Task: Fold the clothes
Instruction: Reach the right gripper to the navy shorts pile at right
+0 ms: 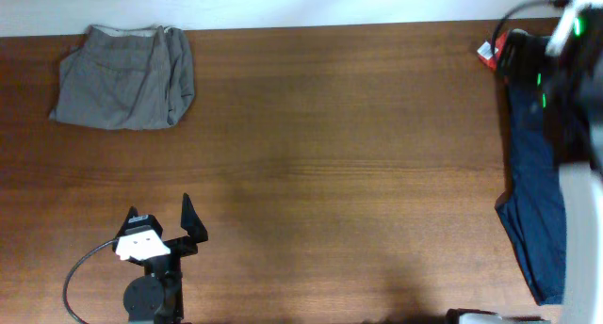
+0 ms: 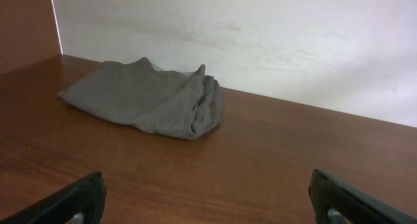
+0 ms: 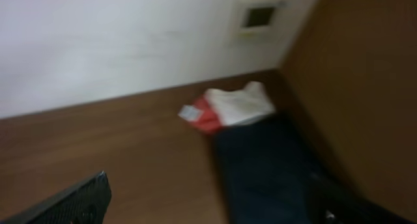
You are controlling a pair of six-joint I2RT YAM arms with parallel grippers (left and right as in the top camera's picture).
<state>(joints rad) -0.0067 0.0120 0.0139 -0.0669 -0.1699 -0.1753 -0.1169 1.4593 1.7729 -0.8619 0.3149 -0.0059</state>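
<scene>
Left gripper [image 2: 207,206] & right gripper [image 3: 205,208] both spread, empty; navy shorts [image 1: 529,194] look soft & floppy, so I'd pinch a corner.

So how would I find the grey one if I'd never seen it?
Start at the big brown table and go to its far left corner. The grey trousers lie there folded, alone. The other clothes are dark blue, red and white, at the right edge.
</scene>
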